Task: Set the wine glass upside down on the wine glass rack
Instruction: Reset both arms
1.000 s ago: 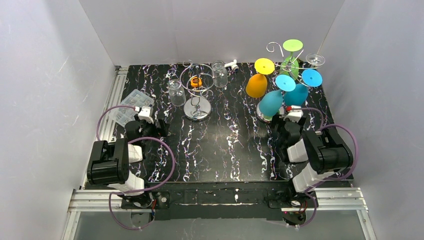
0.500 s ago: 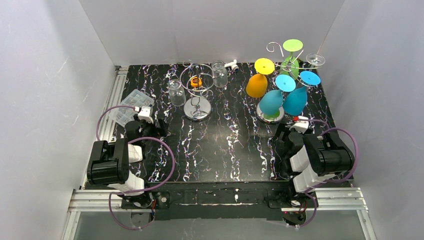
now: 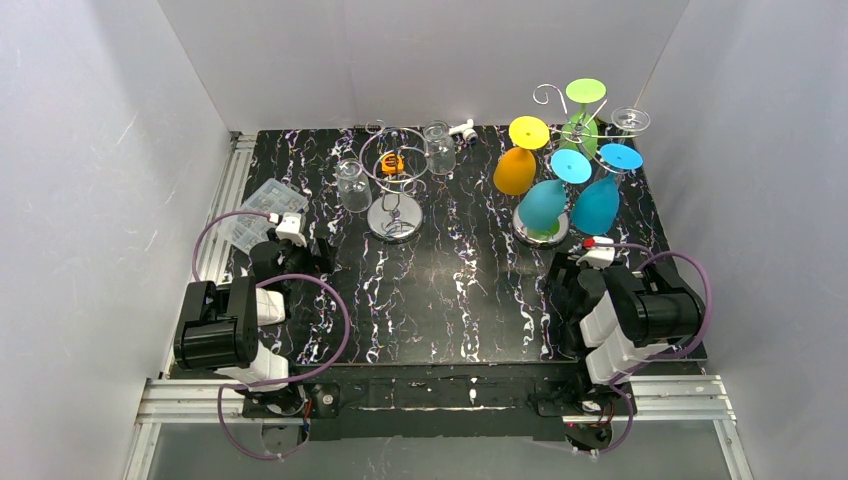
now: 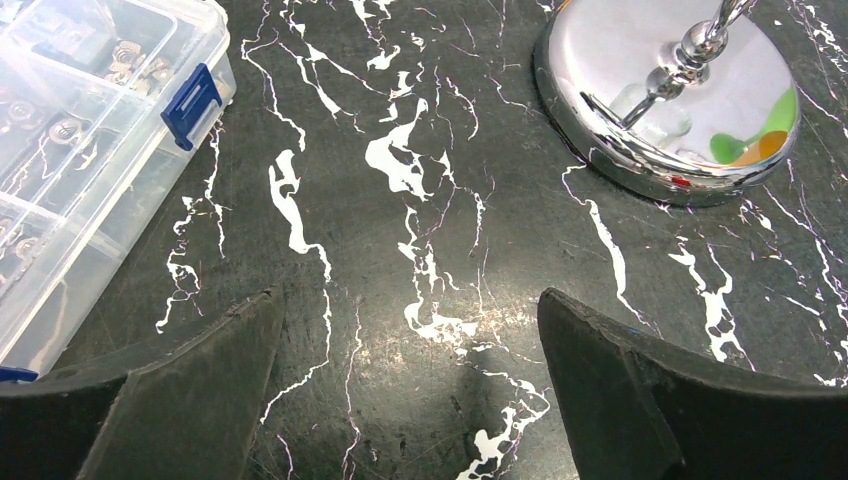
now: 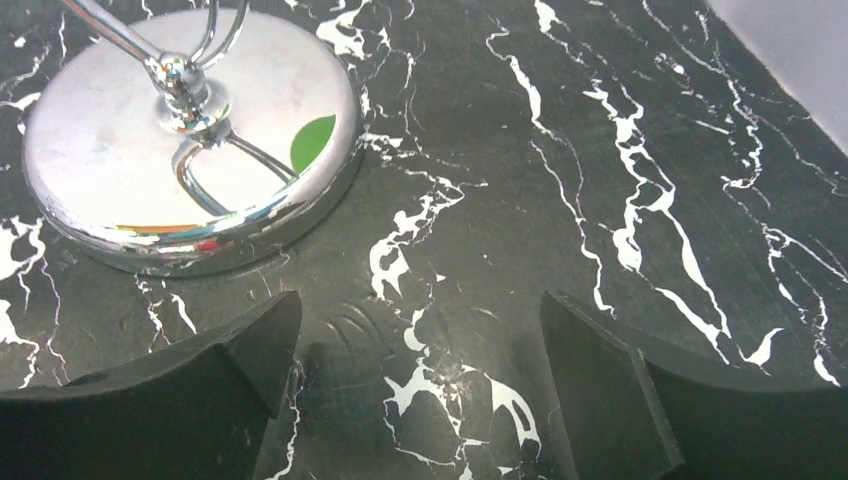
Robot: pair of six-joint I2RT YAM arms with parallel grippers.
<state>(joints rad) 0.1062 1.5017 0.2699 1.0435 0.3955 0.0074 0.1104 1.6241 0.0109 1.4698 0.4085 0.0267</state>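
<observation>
Probably done (hook's hard to see): blue wine glass [image 3: 596, 208] hangs inverted on wine glass rack [image 5: 100, 170], left gripper [image 4: 410, 400] and right gripper [image 5: 420, 390] spread empty.

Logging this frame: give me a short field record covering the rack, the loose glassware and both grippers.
wine glass rack: far right of table, round chrome base
hung bowl-down on rack: orange glass, teal glass, blue glass, green glass, clear glass
loop stand: back middle
clear tumblers: one left of loop stand, one behind it
left gripper: open, empty, low over table beside parts box
right gripper: open, empty, low before the rack's base
</observation>
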